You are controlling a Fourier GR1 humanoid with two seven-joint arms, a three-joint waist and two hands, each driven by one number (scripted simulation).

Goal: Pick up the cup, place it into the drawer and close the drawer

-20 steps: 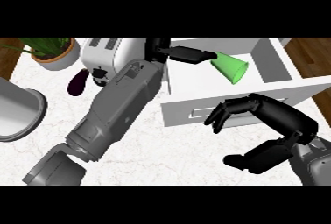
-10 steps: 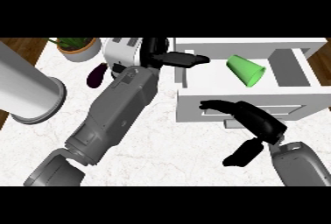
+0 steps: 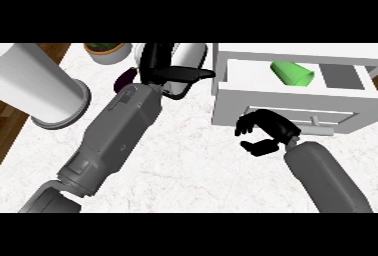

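Observation:
The green cup (image 3: 292, 73) lies on its side inside the open white drawer (image 3: 275, 116) at the upper right. My right hand (image 3: 266, 133) has its fingers curled and holds nothing. It sits against the drawer's front panel, just left of the small handle (image 3: 317, 122). My left hand (image 3: 167, 70) is up at the top centre, left of the drawer. Its fingers point right toward the drawer's left wall and it holds nothing.
A white appliance (image 3: 190, 54) stands behind my left hand. A purple eggplant (image 3: 125, 78) lies beside it and a potted plant (image 3: 108, 51) stands further left. A tall white cylinder (image 3: 37, 85) stands at the left, near the counter's edge (image 3: 15, 137).
The cup left my left hand and now lies in the drawer, and that hand drew back left. My right hand moved down and forward to the drawer's front, fingers curling.

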